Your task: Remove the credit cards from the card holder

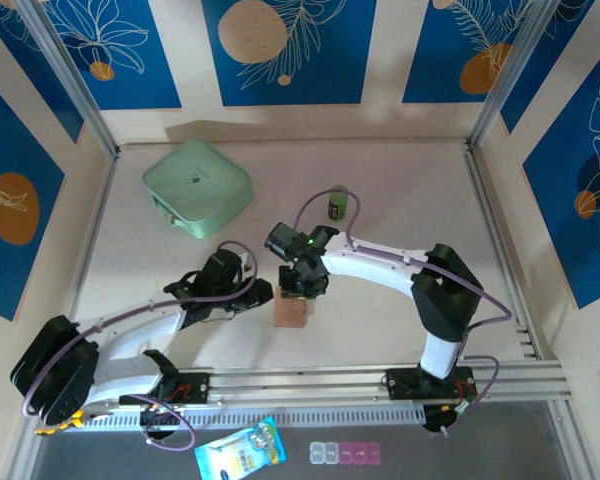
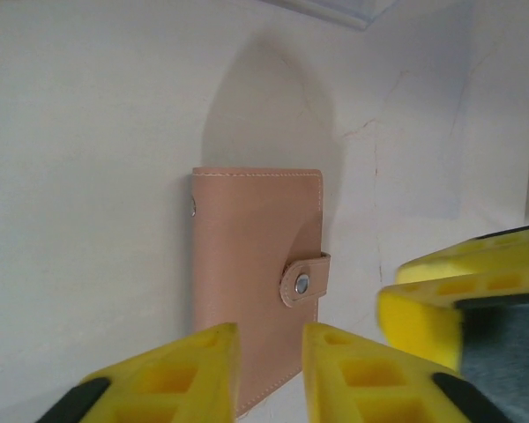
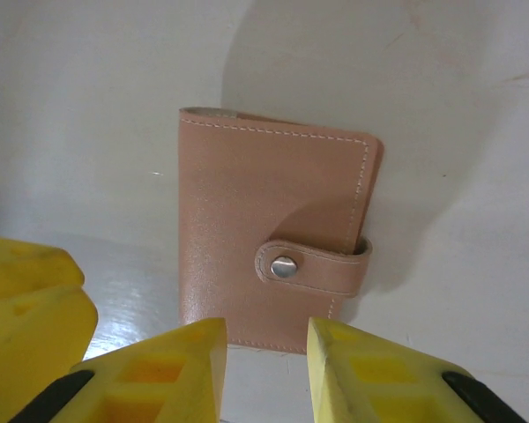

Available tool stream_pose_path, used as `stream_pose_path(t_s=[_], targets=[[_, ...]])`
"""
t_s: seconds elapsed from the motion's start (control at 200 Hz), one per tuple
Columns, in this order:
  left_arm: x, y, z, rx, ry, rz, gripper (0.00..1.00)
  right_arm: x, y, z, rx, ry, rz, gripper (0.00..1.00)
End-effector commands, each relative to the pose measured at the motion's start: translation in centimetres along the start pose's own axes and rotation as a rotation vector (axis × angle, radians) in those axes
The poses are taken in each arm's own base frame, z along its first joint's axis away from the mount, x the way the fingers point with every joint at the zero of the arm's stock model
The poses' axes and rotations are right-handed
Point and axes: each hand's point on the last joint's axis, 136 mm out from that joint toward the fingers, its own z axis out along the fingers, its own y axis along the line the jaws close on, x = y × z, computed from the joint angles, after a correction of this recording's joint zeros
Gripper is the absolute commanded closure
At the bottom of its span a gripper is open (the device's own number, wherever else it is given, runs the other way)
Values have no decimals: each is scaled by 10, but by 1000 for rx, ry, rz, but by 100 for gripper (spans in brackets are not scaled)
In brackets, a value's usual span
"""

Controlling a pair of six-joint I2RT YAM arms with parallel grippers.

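Our card holder [image 3: 273,229] lies snapped shut mid-frame on the desk [image 1: 400,180] (no cards out yet). The right claw [image 3: 266,333] gapes, empty; the left claw's [image 2: 269,342] grip is empty too.

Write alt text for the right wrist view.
A closed tan-pink card holder, its strap snapped shut, lies flat on a pale table. Two yellow fingers of the right hand stand apart at its near edge.

Pale table [image 1: 400,180] carries closed card holder [image 1: 290,315], mint-green case [image 1: 197,187] and small green object [image 1: 337,207].
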Motion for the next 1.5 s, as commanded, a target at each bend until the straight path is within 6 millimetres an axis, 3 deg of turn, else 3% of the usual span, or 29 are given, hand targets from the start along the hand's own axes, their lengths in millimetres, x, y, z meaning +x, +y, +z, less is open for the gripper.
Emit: stream_pose_path(t_s=[0.0,0.21,0.335,0.76,1.0,1.12,1.496], targets=[[-1,-2,7,55,30,-16,81,7,-2,7,42,54,30,70],[8,-4,22,118,99,-54,94,8,-8,17,83,72,43,68],[12,0,24,122,107,-77,97,10,-10,23,96,81,42,68],[16,13,25,44,149,-63,100,3,4,32,71,93,16,66],[15,7,28,73,160,-69,100,4,-6,47,107,125,28,66],[14,0,29,109,164,-74,100,5,-9,51,120,130,25,68],[20,9,39,94,198,-104,100,8,-11,53,127,135,14,83]])
